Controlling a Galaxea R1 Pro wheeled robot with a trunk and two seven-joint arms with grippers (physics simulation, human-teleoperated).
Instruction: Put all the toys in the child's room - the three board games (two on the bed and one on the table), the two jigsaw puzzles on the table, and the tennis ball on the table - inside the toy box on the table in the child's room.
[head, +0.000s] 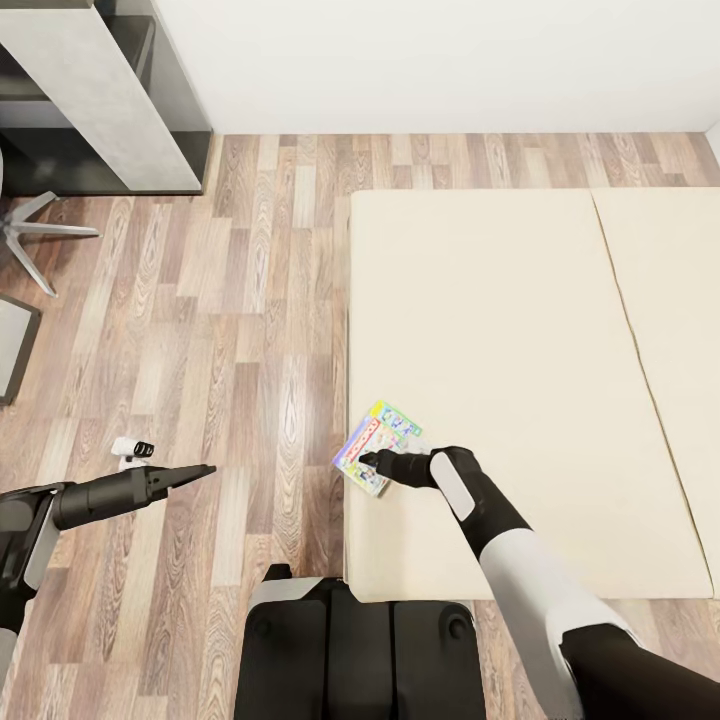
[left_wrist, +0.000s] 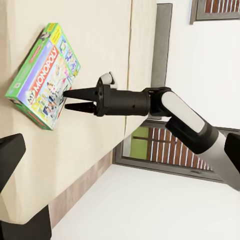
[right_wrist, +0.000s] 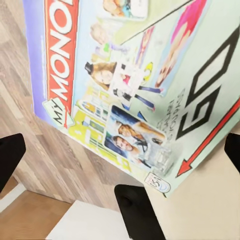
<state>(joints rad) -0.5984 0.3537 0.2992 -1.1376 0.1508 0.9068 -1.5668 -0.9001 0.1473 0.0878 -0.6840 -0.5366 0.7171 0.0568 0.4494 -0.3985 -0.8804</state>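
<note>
One "My Monopoly" board game (head: 376, 447) lies flat at the bed (head: 500, 330) edge: thin, stiff, likely light. Right pincer (left_wrist: 71, 99), fingers slightly spread, pinching nothing, reaches its overhanging edge; left pincer (head: 203, 470) looks wide open.

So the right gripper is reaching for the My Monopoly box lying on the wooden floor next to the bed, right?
Not quite: the My Monopoly box lies on the bed, at the mattress edge, not on the floor. The head view shows this. The right gripper is indeed reaching for it.

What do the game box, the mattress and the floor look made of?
Board game: looks like glossy printed cardboard, with sharp edges and lettering. Bed: matte beige mattress, probably fabric or foam, with one seam. Floor: wood-grain planks, possibly laminate. The right tool is at the box.
</note>
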